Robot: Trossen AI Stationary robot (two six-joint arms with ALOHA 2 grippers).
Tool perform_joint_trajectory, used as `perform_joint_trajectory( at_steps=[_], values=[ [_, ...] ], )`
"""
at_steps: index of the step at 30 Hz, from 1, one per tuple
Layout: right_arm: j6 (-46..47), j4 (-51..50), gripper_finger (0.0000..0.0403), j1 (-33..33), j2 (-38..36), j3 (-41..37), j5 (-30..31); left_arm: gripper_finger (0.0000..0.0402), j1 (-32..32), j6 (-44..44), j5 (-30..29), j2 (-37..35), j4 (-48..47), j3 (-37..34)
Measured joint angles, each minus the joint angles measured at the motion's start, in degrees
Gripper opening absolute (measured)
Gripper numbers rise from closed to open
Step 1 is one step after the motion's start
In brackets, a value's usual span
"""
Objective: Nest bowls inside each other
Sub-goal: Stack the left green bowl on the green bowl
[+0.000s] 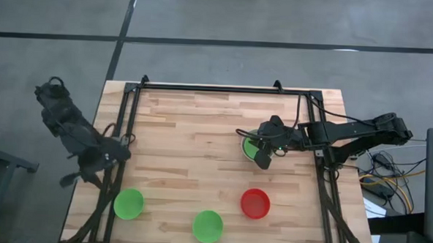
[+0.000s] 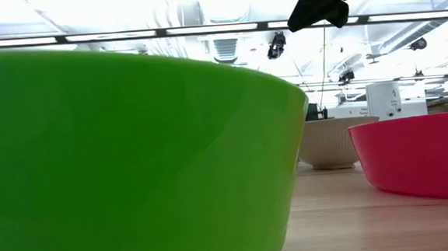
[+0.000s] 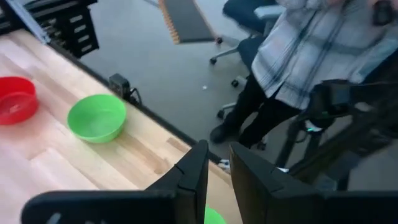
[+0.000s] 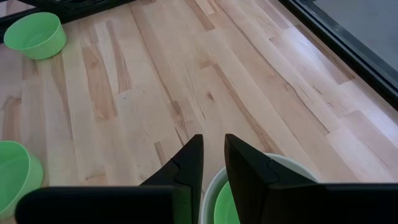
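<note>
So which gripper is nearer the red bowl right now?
Right. The right gripper hangs over the green-in-white stack, just up-table from the red bowl. The left gripper sits over the table's left edge, much farther away.

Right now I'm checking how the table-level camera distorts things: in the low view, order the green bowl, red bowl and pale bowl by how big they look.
1. Bright green round plastic bowl: fills over half the frame.
2. Red round plastic bowl.
3. Pale grey-white round bowl.
Nearness to the camera drives this; true sizes may well match.
</note>
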Motion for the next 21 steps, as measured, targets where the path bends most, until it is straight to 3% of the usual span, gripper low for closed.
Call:
perform_joint_trajectory(
  at_steps=[11, 21],
  values=[
    [0.0, 0.0, 0.0063, 0.0, 0.0, 0.0, 0.0, 0.0069, -2.1, -6.4, -9.8, 9.8, 0.0, -0.3],
    [0.0, 0.0, 0.0063, 0.0, 0.0, 0.0, 0.0, 0.0069, -2.1, -19.8, -12.7, 11.8, 0.3, -4.7]
  ],
)
